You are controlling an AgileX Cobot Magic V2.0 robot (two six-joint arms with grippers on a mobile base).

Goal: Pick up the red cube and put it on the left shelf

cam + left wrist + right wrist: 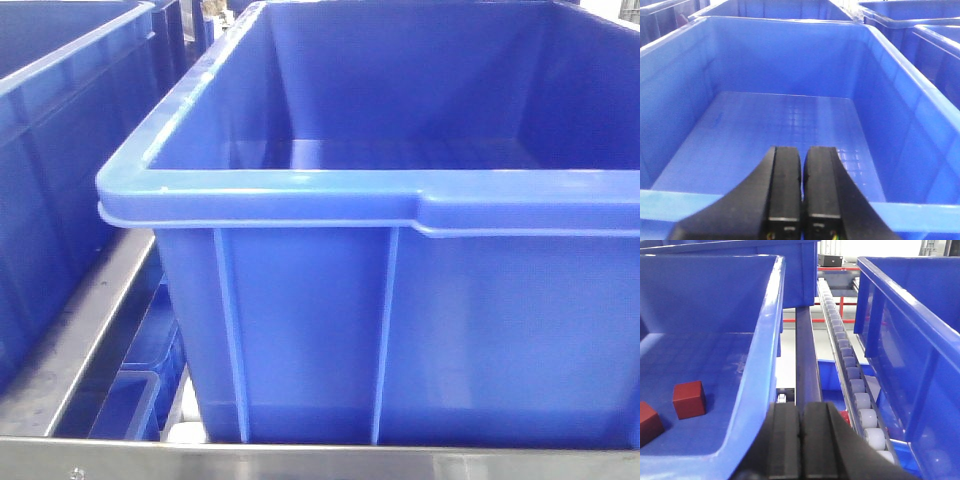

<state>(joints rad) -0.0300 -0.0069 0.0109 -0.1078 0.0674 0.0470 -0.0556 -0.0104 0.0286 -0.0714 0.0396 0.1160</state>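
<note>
A red cube (689, 399) lies on the floor of a blue bin (757, 365) at the left of the right wrist view, with a second red cube (647, 422) cut off by the frame edge beside it. My right gripper (801, 407) is shut and empty, hovering to the right of that bin's rim, above the dark rail (806, 360). My left gripper (802, 152) is shut on nothing at the near rim of an empty blue bin (890, 65). The left shelf is out of view. Neither gripper appears in the front view.
A large blue bin (300, 190) fills the front view, with another blue bin (60, 110) to its left on a metal rack (80, 330). A roller track (852, 375) and a further blue bin (910, 325) lie right of my right gripper. Something small and red (844, 416) shows below the track.
</note>
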